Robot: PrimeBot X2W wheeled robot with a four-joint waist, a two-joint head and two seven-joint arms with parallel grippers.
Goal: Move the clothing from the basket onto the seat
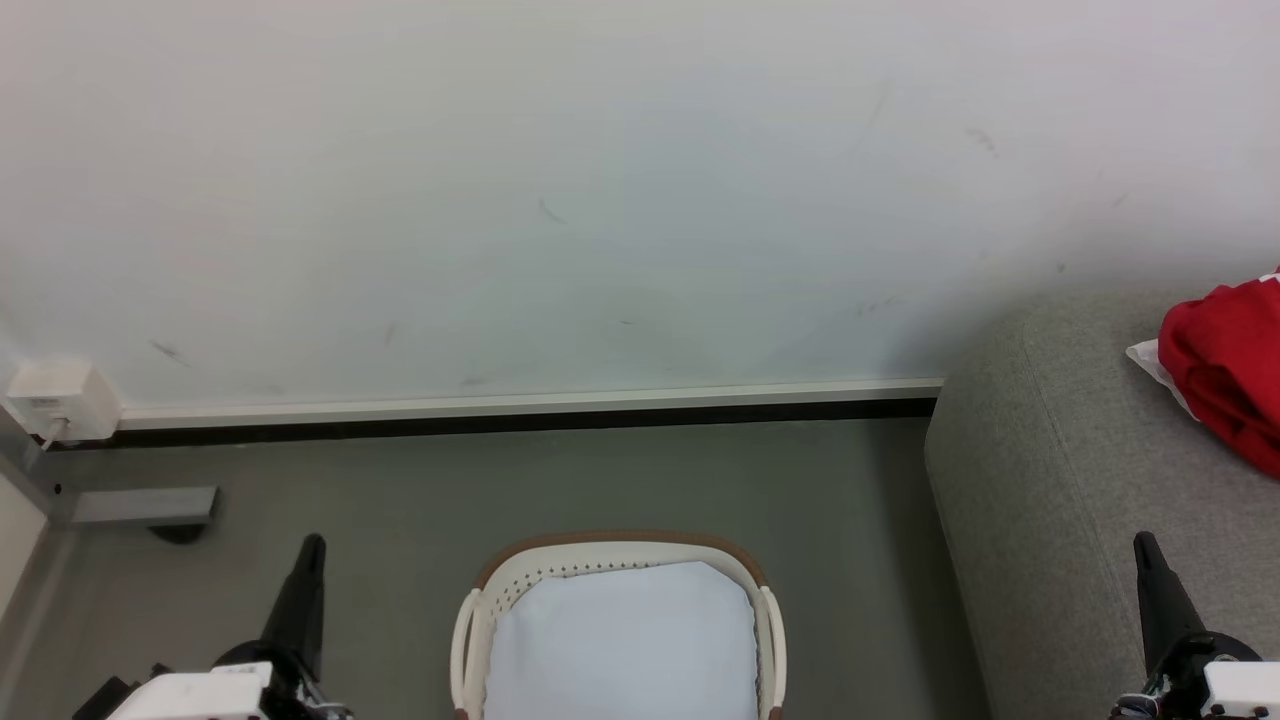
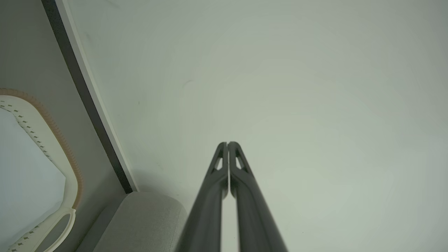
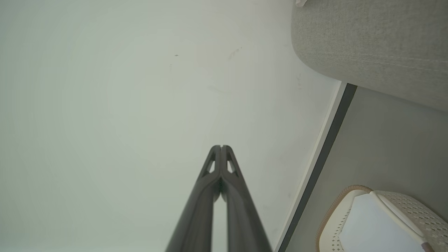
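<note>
The red clothing [image 1: 1225, 365] lies bunched on the grey seat [image 1: 1060, 500] at the far right of the head view, a bit of white trim at its left edge. The cream basket [image 1: 620, 552] with its brown rim stands on the floor at bottom centre; a plain white sheet covers its inside, and no red fabric shows in it. My left gripper [image 1: 313, 543] points up at the lower left, shut and holding nothing; in its own wrist view the left gripper [image 2: 228, 143] has both tips pressed together. My right gripper [image 1: 1143, 541] rises at the lower right in front of the seat, and the right gripper [image 3: 221, 147] is shut and holds nothing.
A pale wall [image 1: 600, 200] with a white and black skirting [image 1: 520, 412] runs behind the basket. A white socket box [image 1: 60, 400] and a grey bracket [image 1: 145, 505] sit at the far left. Grey floor [image 1: 850, 500] separates the basket from the seat.
</note>
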